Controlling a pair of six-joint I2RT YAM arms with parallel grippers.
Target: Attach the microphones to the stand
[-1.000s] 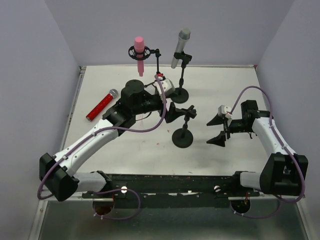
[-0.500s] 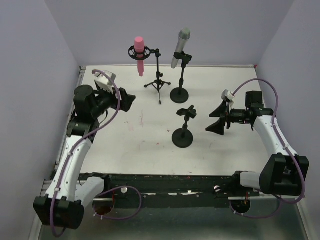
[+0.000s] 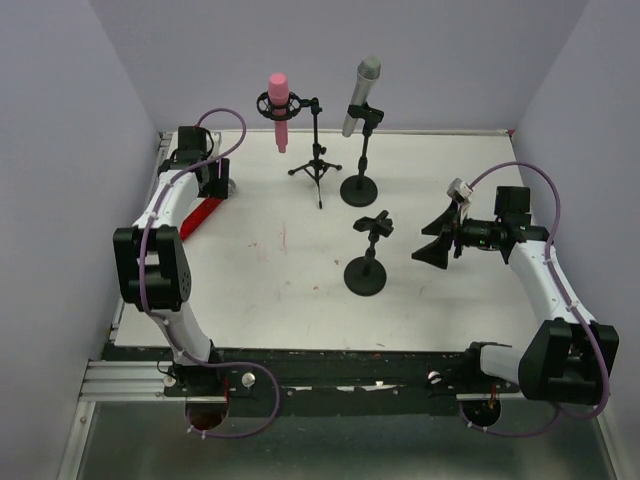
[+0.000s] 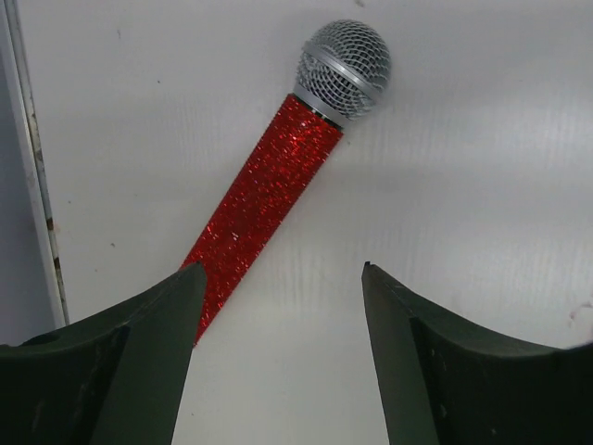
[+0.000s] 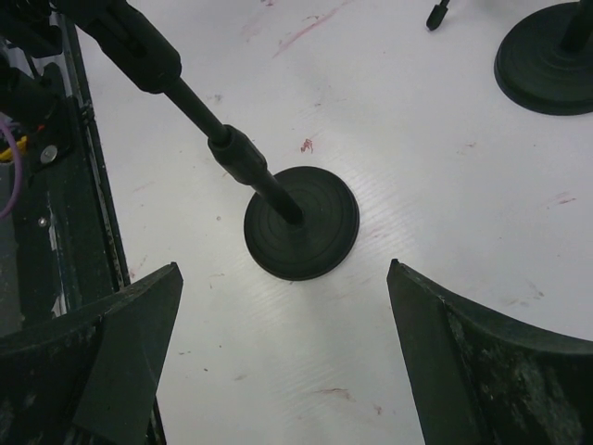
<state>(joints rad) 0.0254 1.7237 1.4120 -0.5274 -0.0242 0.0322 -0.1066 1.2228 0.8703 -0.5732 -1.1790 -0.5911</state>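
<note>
The red glitter microphone with a silver mesh head lies flat on the white table at the far left. My left gripper hovers over its tail end, open, with the handle beside the left fingertip and only table between the jaws. In the top view the left gripper sits at the mic's head end. The pink microphone hangs in the tripod stand. The silver-grey microphone is clipped in a round-base stand. An empty round-base stand stands mid-table. My right gripper is open just right of it.
The right wrist view shows the empty stand's base ahead of the right gripper, with the other stand's base at top right. The table's left rail runs close beside the red microphone. Purple walls enclose the table.
The left arm has swung from the middle of the table to the far left, over the red microphone. Its jaws have narrowed a little. The right gripper has hardly moved.
</note>
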